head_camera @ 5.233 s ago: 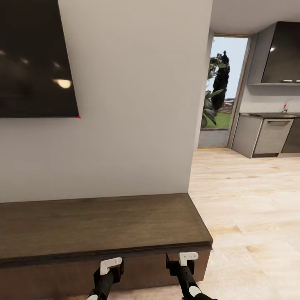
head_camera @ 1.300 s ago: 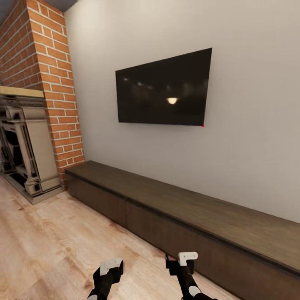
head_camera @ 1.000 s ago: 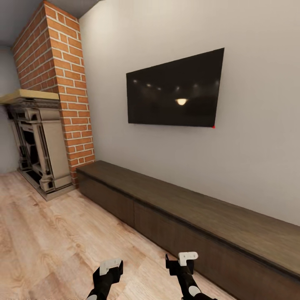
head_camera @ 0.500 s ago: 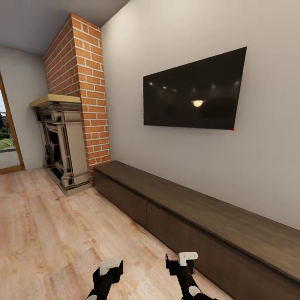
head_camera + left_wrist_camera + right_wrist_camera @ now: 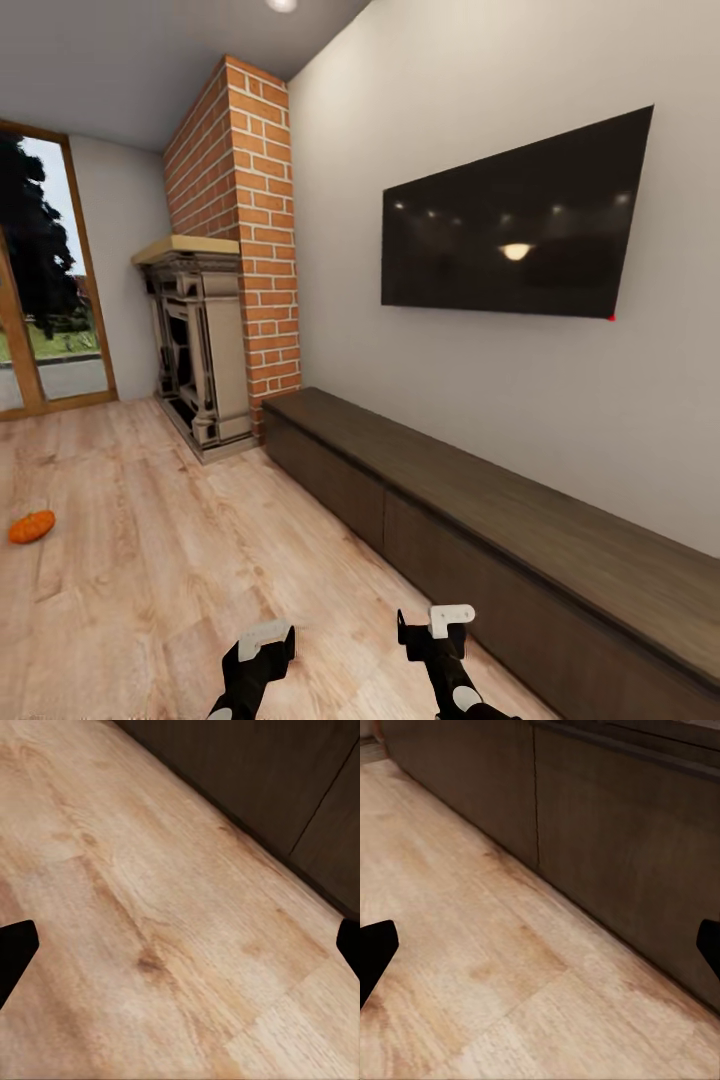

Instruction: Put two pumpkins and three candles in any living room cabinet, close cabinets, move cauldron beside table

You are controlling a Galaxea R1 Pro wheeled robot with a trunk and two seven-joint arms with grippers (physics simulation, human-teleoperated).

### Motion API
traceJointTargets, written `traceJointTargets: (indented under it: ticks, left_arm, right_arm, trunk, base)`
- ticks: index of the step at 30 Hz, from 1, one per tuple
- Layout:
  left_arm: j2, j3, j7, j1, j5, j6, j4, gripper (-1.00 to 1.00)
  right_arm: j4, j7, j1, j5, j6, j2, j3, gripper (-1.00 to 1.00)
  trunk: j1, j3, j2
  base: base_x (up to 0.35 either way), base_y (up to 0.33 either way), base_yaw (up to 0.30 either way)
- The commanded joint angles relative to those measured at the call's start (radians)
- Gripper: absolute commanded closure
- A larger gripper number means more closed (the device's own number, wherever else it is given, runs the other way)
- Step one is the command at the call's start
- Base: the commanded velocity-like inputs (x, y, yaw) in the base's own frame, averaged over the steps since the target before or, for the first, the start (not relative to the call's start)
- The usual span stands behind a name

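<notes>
Fireplace (image 5: pixel 200 350) beyond pumpkin (image 5: pixel 31 526)

Head high, oblique — wrists low; cabinet (image 5: pixel 480 500) shared.

Pale, knotty wood-plank floor (image 5: pixel 150 560) across the room, its grain and darker knots close up in both wrist views (image 5: pixel 150 945) (image 5: pixel 472 967). Plain light-grey wall (image 5: pixel 450 380) on the right, with a large flat black television screen (image 5: pixel 510 240) mounted on it, mirroring small ceiling lights, a tiny red dot at its lower right corner. Tall red-brick chimney column (image 5: pixel 245 240) in the corner, rising to the grey ceiling (image 5: pixel 120 60). Against the brick, an ornate beige-grey carved fireplace surround (image 5: pixel 200 360) topped by a pale wooden mantel shelf. At far left, a wood-framed glass door (image 5: pixel 45 280), with a dark tree and green grass outside. Round recessed ceiling lamp (image 5: pixel 281 4) at the top edge.
</notes>
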State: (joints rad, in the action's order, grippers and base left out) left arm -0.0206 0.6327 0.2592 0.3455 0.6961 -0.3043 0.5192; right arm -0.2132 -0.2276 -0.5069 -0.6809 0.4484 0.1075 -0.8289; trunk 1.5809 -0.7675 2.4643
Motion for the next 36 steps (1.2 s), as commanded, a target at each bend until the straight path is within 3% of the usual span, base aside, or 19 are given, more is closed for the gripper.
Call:
traceJointTargets:
  ticks: [1, 36]
  left_arm:
    - [-0.001, 0.008, 0.008, 0.001, 0.006, -0.004, 0.0, -1.0]
    - [-0.001, 0.008, 0.008, 0.001, 0.006, -0.004, -0.003, -1.0]
  right_arm:
    - [0.0, -0.007, -0.001, -0.005, 0.003, 0.0, -0.009, -1.0]
    - [0.0, -0.006, -0.001, -0.004, 0.003, 0.0, -0.009, -1.0]
  trunk:
    - [0.0, 0.0, 0.001]
    - [0.0, 0.033, 0.001]
  base:
    - [0.0, 0.0, 0.244]
    - [0.0, 0.0, 0.244]
